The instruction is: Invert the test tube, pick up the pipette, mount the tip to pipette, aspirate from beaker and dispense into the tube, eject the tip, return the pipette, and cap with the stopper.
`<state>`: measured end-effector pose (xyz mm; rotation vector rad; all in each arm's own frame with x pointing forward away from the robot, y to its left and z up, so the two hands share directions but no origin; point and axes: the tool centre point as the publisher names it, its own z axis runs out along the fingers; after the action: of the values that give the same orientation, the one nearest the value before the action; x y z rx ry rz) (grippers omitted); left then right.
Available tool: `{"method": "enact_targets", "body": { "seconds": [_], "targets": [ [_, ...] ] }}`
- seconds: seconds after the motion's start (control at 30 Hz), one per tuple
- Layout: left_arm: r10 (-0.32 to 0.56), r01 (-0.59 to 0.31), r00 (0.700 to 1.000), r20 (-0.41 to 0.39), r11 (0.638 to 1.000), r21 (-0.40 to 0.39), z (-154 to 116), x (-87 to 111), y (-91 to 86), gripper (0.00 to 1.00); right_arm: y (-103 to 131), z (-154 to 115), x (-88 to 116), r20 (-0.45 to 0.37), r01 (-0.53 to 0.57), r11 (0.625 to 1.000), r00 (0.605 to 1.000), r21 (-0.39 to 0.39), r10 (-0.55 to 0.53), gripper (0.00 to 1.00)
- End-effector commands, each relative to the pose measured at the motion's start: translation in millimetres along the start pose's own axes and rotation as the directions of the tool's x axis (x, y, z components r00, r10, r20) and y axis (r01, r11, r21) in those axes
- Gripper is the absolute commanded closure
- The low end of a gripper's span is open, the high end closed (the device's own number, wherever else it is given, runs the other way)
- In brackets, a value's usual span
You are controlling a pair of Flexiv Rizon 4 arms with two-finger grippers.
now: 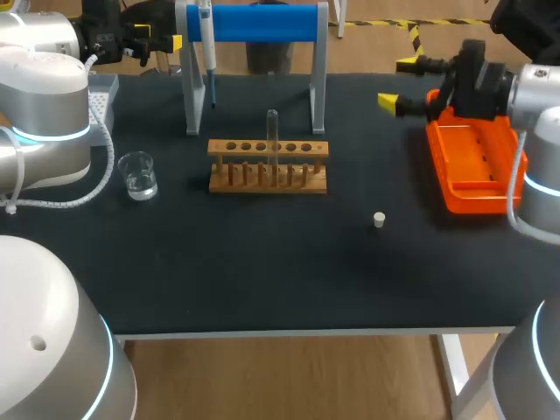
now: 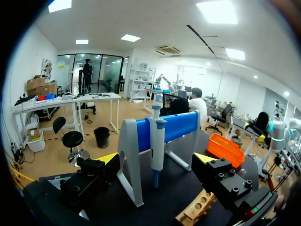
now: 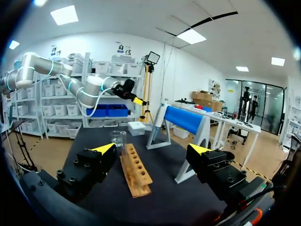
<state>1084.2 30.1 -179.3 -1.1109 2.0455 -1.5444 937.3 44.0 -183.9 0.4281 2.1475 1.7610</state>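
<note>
Both grippers hang open and hold nothing. The left gripper (image 2: 155,158) is at the far left of the table (image 1: 262,271), facing the pipette (image 1: 207,44), which hangs on the blue-barred stand (image 1: 262,22) at the far edge. The right gripper (image 3: 151,149) is at the far right, by the far end of the orange tray (image 1: 472,171). The test tube (image 1: 273,140) stands upright in the wooden rack (image 1: 236,184) near the middle. Its top end looks rounded, though that is hard to make out. The beaker (image 1: 138,175) sits left of the rack. The white stopper (image 1: 379,220) lies nearer, to the rack's right.
</note>
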Motion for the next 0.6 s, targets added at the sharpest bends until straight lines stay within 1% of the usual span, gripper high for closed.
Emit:
{"method": "enact_targets", "body": {
  "seconds": [0.03,0.37,0.6],
  "targets": [
    [0.002,-0.002,1.000,0.002,1.000,0.007,0.5,-0.1,2.0,0.00,-8.5,4.4,16.5,0.010,0.004,1.000,1.000,-0.017,-0.004,0.00],
    [0.002,-0.002,1.000,0.002,1.000,0.007,0.5,-0.1,2.0,0.00,-31.9,27.4,46.7,0.010,0.011,1.000,1.000,-0.023,-0.011,0.00],
    [0.002,-0.002,1.000,0.002,1.000,0.007,0.5,-0.1,2.0,0.00,-49.1,23.1,62.6,0.003,0.020,1.000,1.000,0.014,-0.020,0.00]
  ]
}}
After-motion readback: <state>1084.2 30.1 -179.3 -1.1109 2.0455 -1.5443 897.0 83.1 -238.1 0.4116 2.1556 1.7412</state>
